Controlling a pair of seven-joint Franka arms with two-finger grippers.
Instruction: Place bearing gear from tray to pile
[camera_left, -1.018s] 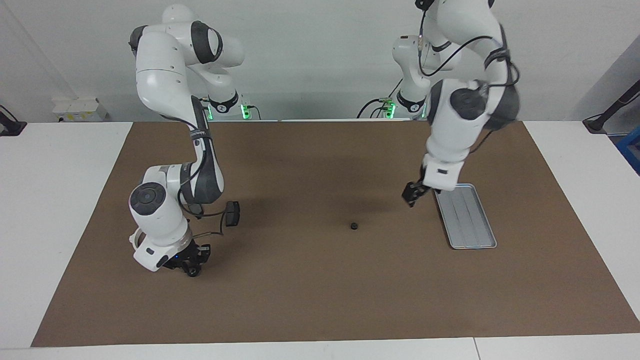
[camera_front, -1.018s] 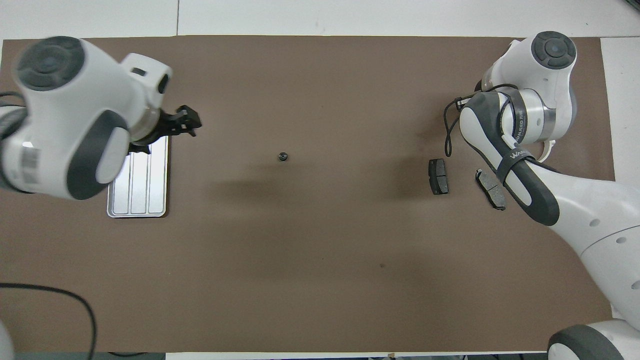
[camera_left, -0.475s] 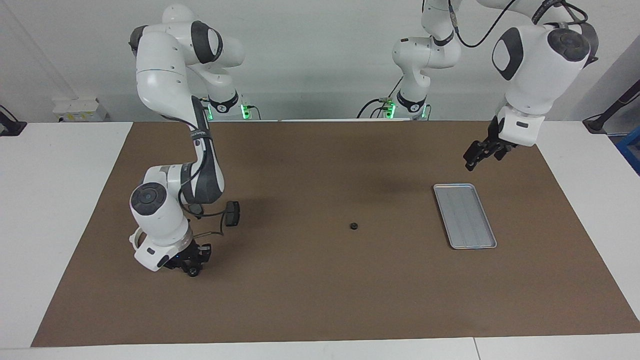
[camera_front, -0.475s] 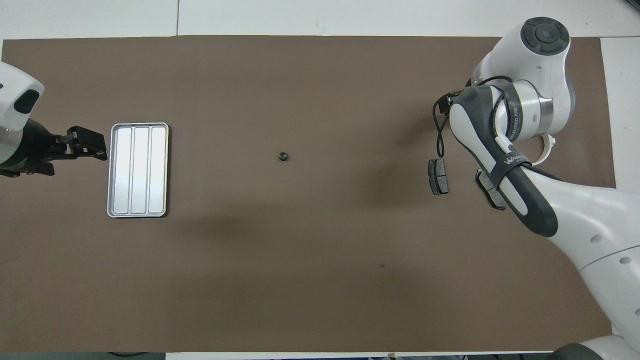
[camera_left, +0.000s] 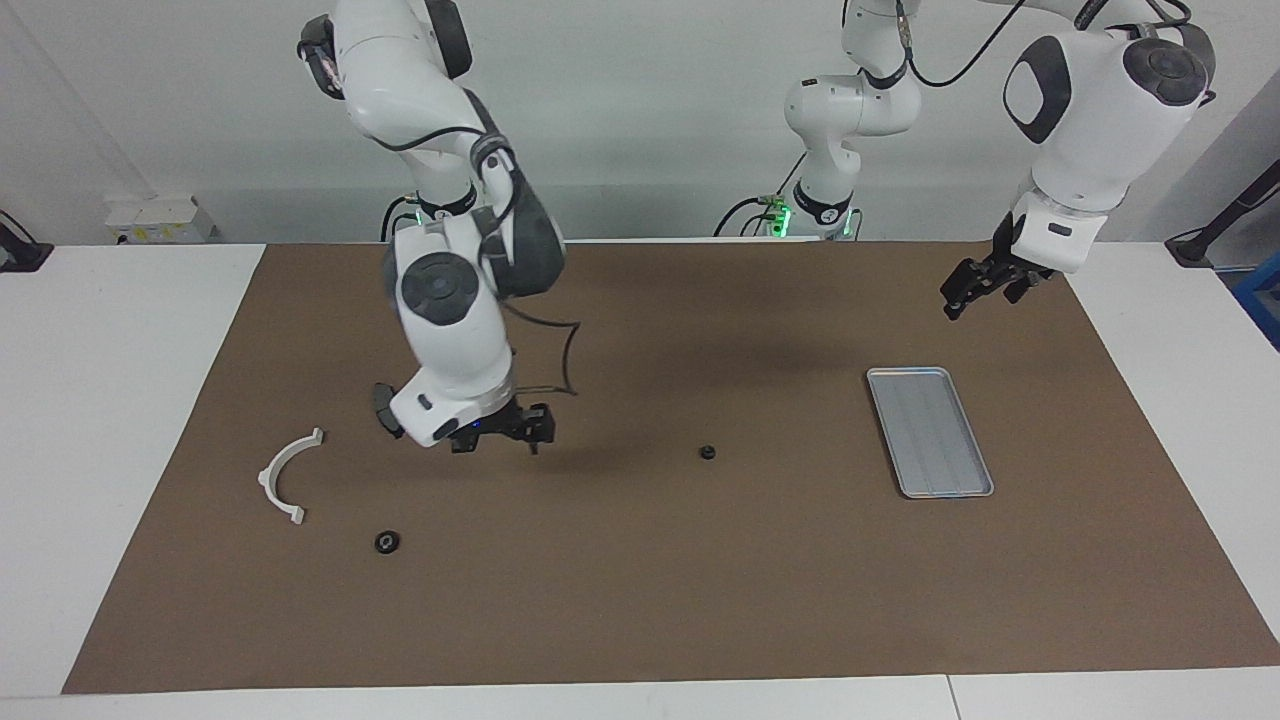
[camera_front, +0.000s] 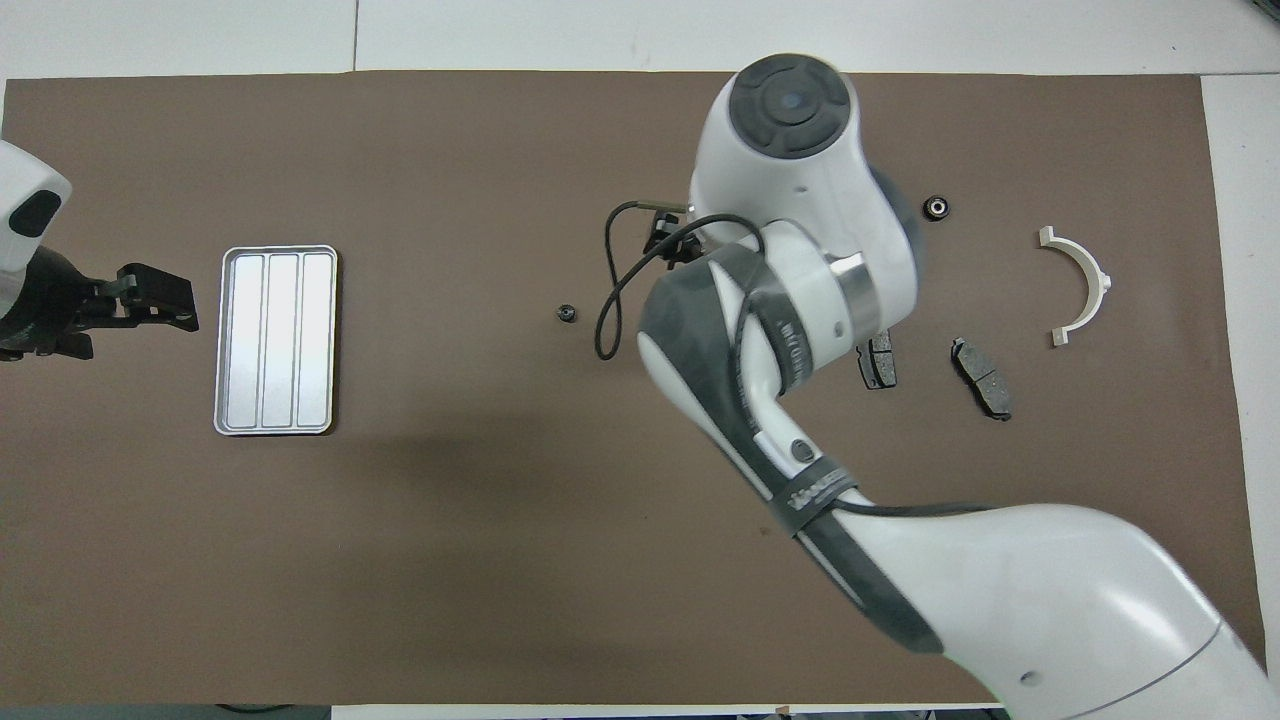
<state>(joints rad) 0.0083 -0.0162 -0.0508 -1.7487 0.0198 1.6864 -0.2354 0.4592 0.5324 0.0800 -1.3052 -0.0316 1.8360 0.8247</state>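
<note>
Within the last second the right gripper (camera_left: 500, 435) has been lifted off the spot where it was crouched at the pile and has been swung toward the middle of the mat (camera_left: 640, 600), over which it now hangs well raised. One gear (camera_left: 387, 542) has been left lying on the mat just beside the white bracket (camera_left: 285, 475), a little farther from the robots than the bracket. No part is seen in this gripper, and its jaws stand apart. The left gripper (camera_left: 985, 290) has been drawn up and away from the tray (camera_left: 930, 430) toward the left arm's end of the table. It is held raised over the mat's edge with its jaws apart and nothing between them. One delivery to the pile is therefore judged done. A second gear (camera_left: 707, 452) lies unmoved on the bare mat, between the tray and the pile, and it is probably the next piece to be fetched by the right arm. Counted: two gears, neither in the tray; one tray, with nothing seen in it; one white bracket; and two brake pads (camera_front: 981, 377), one of them half hidden beneath the right arm in the overhead view.
</note>
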